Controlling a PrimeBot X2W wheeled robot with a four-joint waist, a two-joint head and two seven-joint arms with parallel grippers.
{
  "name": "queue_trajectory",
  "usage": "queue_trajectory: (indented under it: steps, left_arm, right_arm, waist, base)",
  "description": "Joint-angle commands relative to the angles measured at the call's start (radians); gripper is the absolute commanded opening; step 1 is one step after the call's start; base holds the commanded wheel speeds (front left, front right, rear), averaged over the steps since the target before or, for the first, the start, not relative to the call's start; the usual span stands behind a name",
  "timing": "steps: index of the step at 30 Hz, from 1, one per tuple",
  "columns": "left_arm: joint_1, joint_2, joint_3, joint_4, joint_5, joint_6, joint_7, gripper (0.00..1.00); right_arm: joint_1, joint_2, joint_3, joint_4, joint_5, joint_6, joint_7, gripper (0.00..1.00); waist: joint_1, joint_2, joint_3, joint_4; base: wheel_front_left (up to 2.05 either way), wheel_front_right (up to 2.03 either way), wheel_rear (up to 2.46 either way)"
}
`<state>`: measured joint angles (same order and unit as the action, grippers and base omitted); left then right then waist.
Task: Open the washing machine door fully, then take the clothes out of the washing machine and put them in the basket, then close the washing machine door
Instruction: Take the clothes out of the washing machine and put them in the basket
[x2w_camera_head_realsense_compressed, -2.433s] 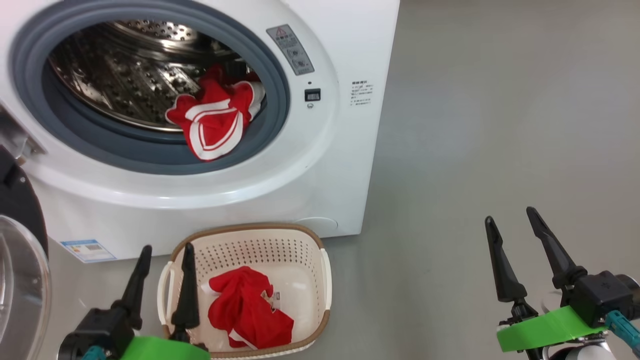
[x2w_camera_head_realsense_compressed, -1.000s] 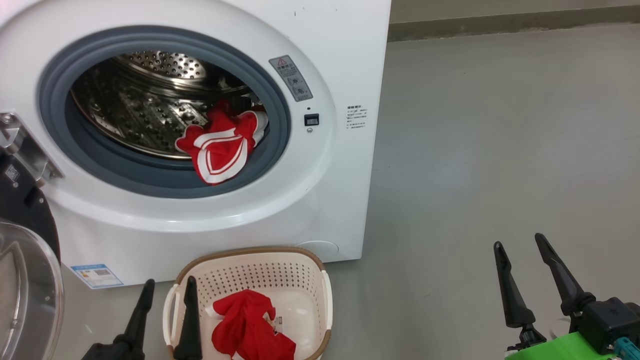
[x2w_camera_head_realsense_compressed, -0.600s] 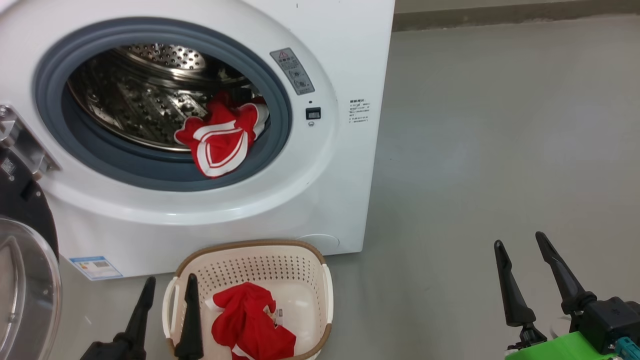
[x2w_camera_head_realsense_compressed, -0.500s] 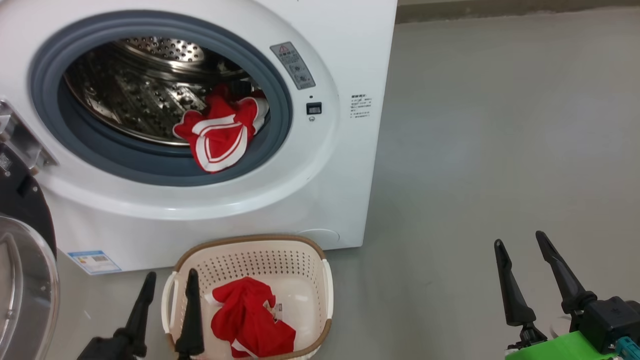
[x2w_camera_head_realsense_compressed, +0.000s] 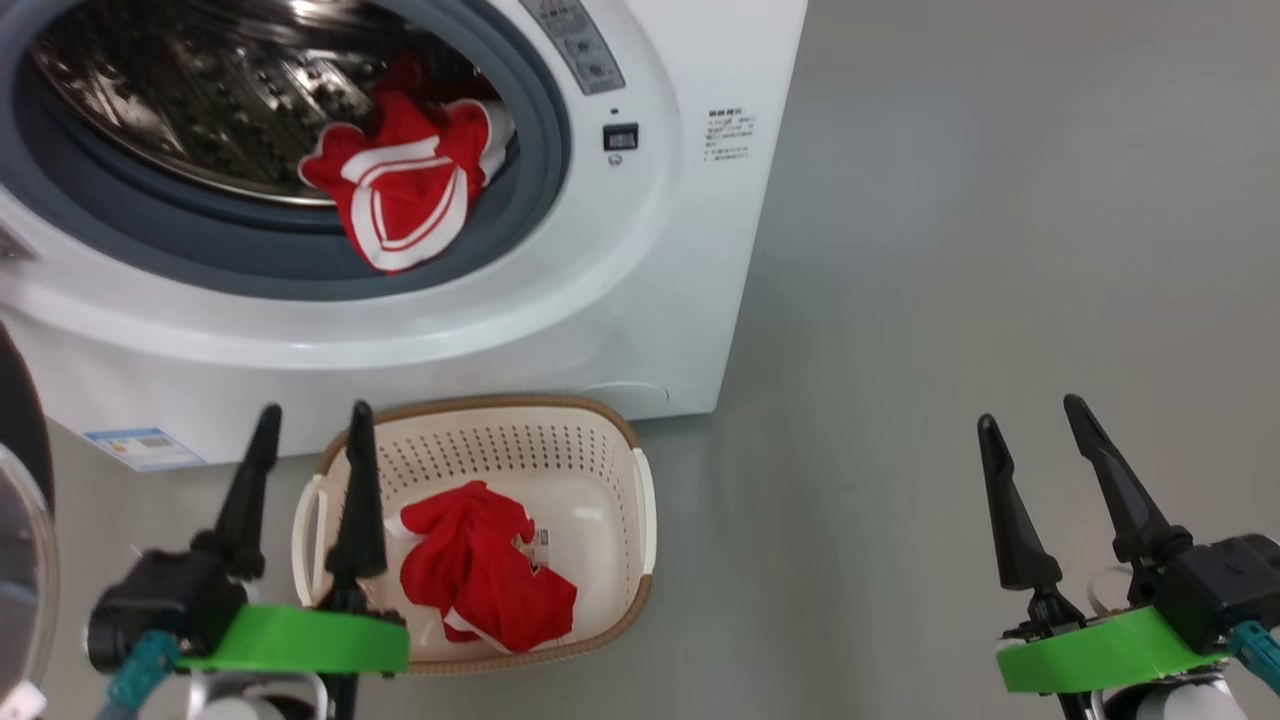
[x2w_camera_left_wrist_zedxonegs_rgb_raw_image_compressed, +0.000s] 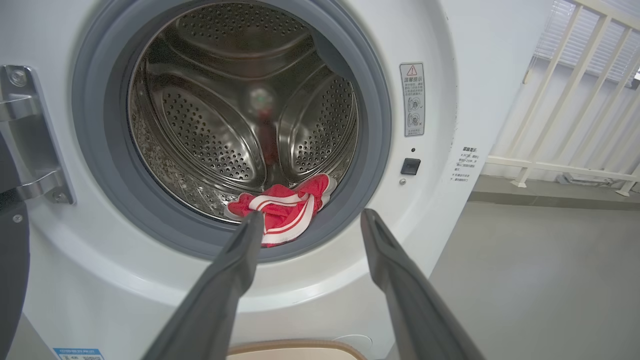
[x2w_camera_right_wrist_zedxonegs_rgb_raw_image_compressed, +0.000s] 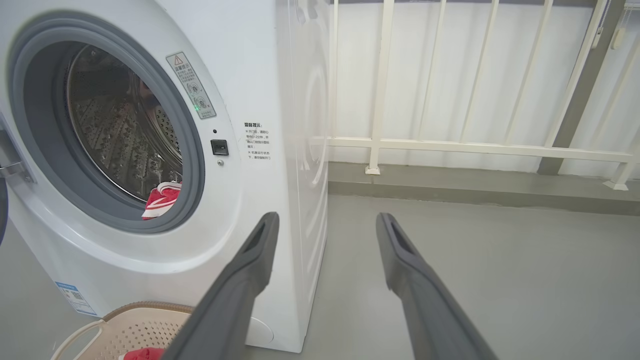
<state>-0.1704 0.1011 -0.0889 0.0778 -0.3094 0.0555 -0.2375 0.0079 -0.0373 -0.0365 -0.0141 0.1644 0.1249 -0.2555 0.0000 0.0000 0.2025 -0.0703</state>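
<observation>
The white washing machine stands open, its door swung out at the far left edge. A red garment with white stripes hangs over the grey rubber ring at the drum's lower right, and it lies there too in the left wrist view. A second red garment lies in the cream basket on the floor before the machine. My left gripper is open and empty over the basket's left rim. My right gripper hangs open and empty over bare floor to the right.
Grey floor spreads to the right of the machine. A white railing with a low kerb runs behind it. The door's steel hinge sits left of the drum opening. A blue-white label marks the machine's lower left corner.
The head camera has tipped down, so machine and basket sit higher in view. My left gripper has kept about the same height beside the basket's left rim. Both garments lie as before.
</observation>
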Motion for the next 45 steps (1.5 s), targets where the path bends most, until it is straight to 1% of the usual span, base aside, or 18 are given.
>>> queue_trajectory:
  steps: [1,4,11,19,26,38,42,45]
  left_arm:
    - [-0.049,0.027,0.040,-0.013,0.000,0.010,0.005,1.00]
    - [-0.110,0.039,0.049,0.010,-0.005,0.009,0.011,1.00]
    - [-0.248,0.075,0.060,0.074,-0.021,-0.010,0.039,1.00]
    - [-0.376,0.115,0.071,0.150,-0.022,-0.012,0.078,1.00]
    - [-0.522,0.146,0.074,0.290,-0.031,-0.032,0.076,1.00]
    - [-0.751,0.172,0.068,0.515,-0.047,-0.070,0.050,1.00]
    - [-0.813,0.175,0.057,0.563,-0.049,-0.082,0.059,1.00]
    - [-0.872,0.182,0.053,0.625,-0.065,-0.100,0.094,1.00]
  right_arm:
    - [-0.039,-0.013,0.031,-0.028,-0.001,0.006,-0.006,1.00]
    - [-0.060,-0.013,0.039,-0.029,0.001,0.006,-0.006,1.00]
    - [-0.094,-0.013,0.051,-0.025,0.010,0.006,-0.006,1.00]
    - [-0.121,-0.013,0.063,-0.019,0.022,0.006,-0.006,1.00]
    - [-0.146,-0.013,0.080,-0.012,0.028,0.006,-0.006,1.00]
    - [-0.162,-0.013,0.084,-0.011,0.011,0.006,-0.006,1.00]
    - [-0.168,-0.013,0.085,-0.009,0.005,0.006,-0.006,1.00]
    - [-0.180,-0.013,0.101,-0.003,0.003,0.006,-0.006,1.00]
  waist:
    - [0.0000,0.0000,0.058,-0.018]
    - [0.0000,0.0000,0.095,-0.029]
    - [0.0000,0.0000,0.158,-0.059]
    - [0.0000,0.0000,0.207,-0.085]
    - [0.0000,0.0000,0.248,-0.104]
    - [0.0000,0.0000,0.326,-0.110]
    - [0.0000,0.0000,0.354,-0.108]
    - [0.0000,0.0000,0.371,-0.113]
  base:
    - [0.00,0.00,0.00]
    - [0.00,0.00,0.00]
    - [0.00,0.00,0.00]
    - [0.00,0.00,0.00]
    - [0.00,0.00,0.00]
    - [0.00,0.00,0.00]
    - [0.00,0.00,0.00]
    - [0.00,0.00,0.00]
